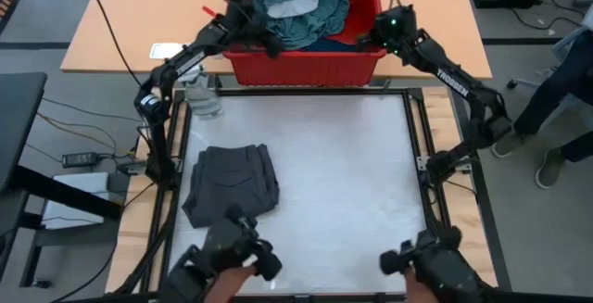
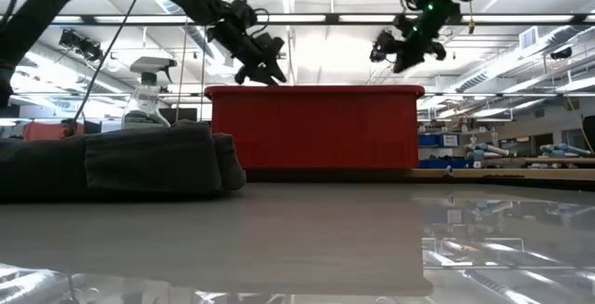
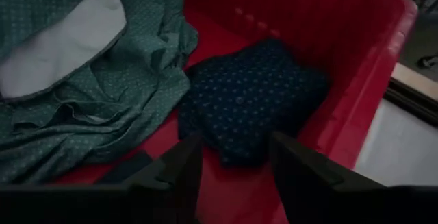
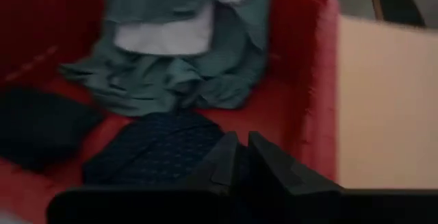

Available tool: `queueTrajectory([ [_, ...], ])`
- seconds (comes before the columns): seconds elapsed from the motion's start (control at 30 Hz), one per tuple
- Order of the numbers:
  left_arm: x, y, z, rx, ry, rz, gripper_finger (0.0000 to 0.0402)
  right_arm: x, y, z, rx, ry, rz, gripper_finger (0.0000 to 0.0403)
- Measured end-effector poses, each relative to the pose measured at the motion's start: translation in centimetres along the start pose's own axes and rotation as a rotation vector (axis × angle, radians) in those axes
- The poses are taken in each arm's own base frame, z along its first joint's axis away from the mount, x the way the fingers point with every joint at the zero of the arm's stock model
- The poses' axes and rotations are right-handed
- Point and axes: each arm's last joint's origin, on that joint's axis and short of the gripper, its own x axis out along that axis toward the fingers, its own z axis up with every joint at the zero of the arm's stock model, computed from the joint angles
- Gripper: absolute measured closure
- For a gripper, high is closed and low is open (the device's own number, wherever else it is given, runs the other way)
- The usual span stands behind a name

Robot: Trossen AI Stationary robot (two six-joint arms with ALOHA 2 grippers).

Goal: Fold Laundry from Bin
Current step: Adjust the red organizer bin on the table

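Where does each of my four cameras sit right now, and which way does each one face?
High: overhead, straight down on table, large red plastic bin, folded dark grey garment; both arms.
Low: table height, level at bin wall; both arms above.
Left wrist: over bin at navy dotted garment; open left gripper.
Right wrist: over bin, same garment; shut right gripper.
Shared: all show the bin; both wrists the teal-green dotted T-shirt.

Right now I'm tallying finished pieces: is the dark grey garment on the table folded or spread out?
Folded. The dark grey garment lies as a compact layered rectangle on the table, outside the red bin.
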Motion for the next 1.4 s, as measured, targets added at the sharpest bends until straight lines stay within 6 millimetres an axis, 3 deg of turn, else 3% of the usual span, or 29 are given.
queueTrajectory([
  [0.17, -2.5, 1.7, 1.3, -0.064, 0.041, 0.065, 0.023, -1.0, -2.6, 0.5, 0.124, 0.006, -0.047, 0.034],
  [0.33, -6.5, 3.7, 3.0, -0.154, 0.071, 0.139, 0.0215, -1.6, -4.9, 0.7, 0.251, 0.031, 0.031, 0.028],
  [0.53, -9.3, 6.8, 2.5, -0.324, 0.125, 0.146, 0.0146, -1.5, -7.7, 0.2, 0.409, 0.11, 0.107, 0.0167],
  [0.77, -11.3, 10.2, 1.0, -0.463, 0.169, 0.116, 0.0055, -0.2, -7.6, -0.6, 0.46, 0.184, 0.142, 0.0071],
  [0.97, -11.6, 11.2, 0.2, -0.485, 0.211, 0.124, 0.0031, 0.3, -7.5, -1.2, 0.511, 0.238, 0.098, 0.0065],
  [1.4, -9.2, 12.6, -1.5, -0.532, 0.29, 0.048, 0.0031, 0.1, -5.2, -1.9, 0.478, 0.289, 0.036, 0.0128],
])
